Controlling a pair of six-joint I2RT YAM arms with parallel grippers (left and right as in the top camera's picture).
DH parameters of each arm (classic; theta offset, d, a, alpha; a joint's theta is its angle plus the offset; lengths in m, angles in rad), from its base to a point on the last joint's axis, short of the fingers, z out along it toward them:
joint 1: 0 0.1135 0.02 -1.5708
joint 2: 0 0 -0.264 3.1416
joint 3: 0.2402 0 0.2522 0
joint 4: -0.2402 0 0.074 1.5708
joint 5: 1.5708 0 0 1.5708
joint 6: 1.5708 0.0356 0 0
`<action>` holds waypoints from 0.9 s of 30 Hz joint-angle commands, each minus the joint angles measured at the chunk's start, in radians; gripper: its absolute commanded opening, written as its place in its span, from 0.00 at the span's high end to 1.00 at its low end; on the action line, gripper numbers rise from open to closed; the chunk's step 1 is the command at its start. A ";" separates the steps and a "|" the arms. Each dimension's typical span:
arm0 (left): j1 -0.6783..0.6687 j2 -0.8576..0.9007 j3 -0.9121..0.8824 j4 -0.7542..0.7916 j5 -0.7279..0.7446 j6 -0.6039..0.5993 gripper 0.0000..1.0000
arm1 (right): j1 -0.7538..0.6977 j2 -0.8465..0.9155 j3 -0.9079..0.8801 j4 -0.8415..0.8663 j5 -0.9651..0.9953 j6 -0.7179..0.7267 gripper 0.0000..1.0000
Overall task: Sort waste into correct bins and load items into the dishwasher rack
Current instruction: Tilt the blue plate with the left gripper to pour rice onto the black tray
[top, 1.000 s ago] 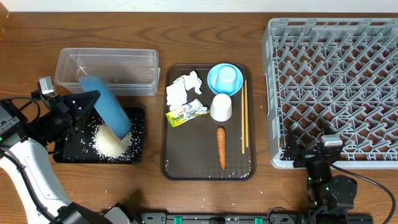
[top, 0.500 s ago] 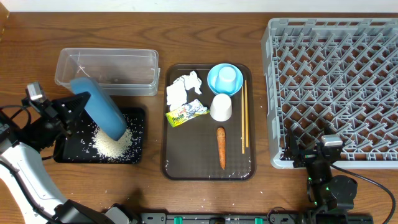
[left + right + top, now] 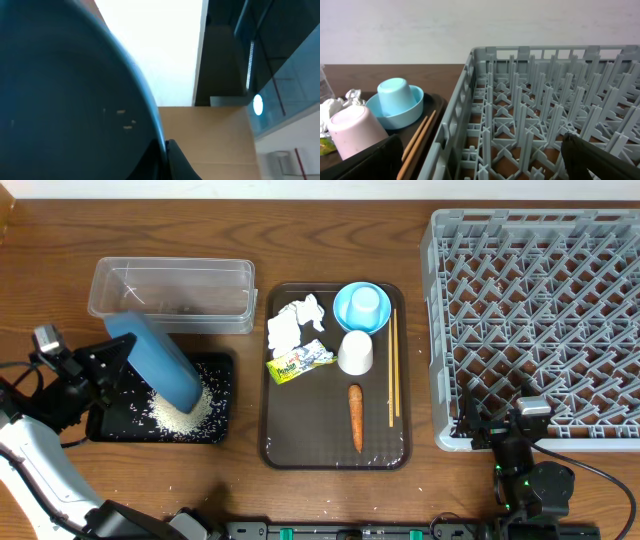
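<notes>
dish (image 3: 155,360) tipped on edge over the black tray (image 3: 160,439), rice (image 3: 182,412) heaped under its low rim, left gripper (image 3: 116,356) clenched on its high edge, right gripper (image 3: 480,425) gaping idle by the rack (image 3: 540,300): dumping looks about done, next should be a steady carry to the rack.

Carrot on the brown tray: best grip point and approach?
Come straight down from above and pinch the carrot across its width, near the thicker end that points toward the white cup. It lies flat on the brown tray, with bare tray on one side and the chopsticks apart on the other, so there is likely room to close.
</notes>
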 commanded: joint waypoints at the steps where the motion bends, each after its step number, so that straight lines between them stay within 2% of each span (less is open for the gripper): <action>1: 0.003 0.004 -0.002 -0.019 0.042 0.027 0.94 | -0.018 0.000 -0.002 -0.003 0.005 -0.011 0.01; 4: -0.002 -0.008 -0.002 -0.094 0.050 0.043 0.94 | -0.018 0.000 -0.002 -0.003 0.005 -0.011 0.01; 9: -0.022 -0.056 -0.002 -0.135 0.006 0.094 0.94 | -0.018 0.000 -0.002 -0.003 0.005 -0.011 0.01; 11: -0.046 -0.091 -0.002 -0.171 0.005 0.151 0.94 | -0.018 0.000 -0.002 -0.003 0.006 -0.012 0.01; 13: -0.086 -0.136 -0.002 -0.184 -0.057 0.190 0.94 | -0.018 0.000 -0.002 -0.003 0.006 -0.011 0.01; 16: -0.187 -0.212 -0.002 -0.230 -0.227 0.190 0.94 | -0.018 0.000 -0.002 -0.003 0.006 -0.011 0.01; 19: -0.316 -0.288 -0.002 -0.270 -0.314 0.229 0.94 | -0.018 0.000 -0.002 -0.003 0.006 -0.011 0.01; 27: -0.670 -0.414 -0.002 -0.267 -0.551 0.229 0.94 | -0.018 0.000 -0.002 -0.003 0.006 -0.011 0.01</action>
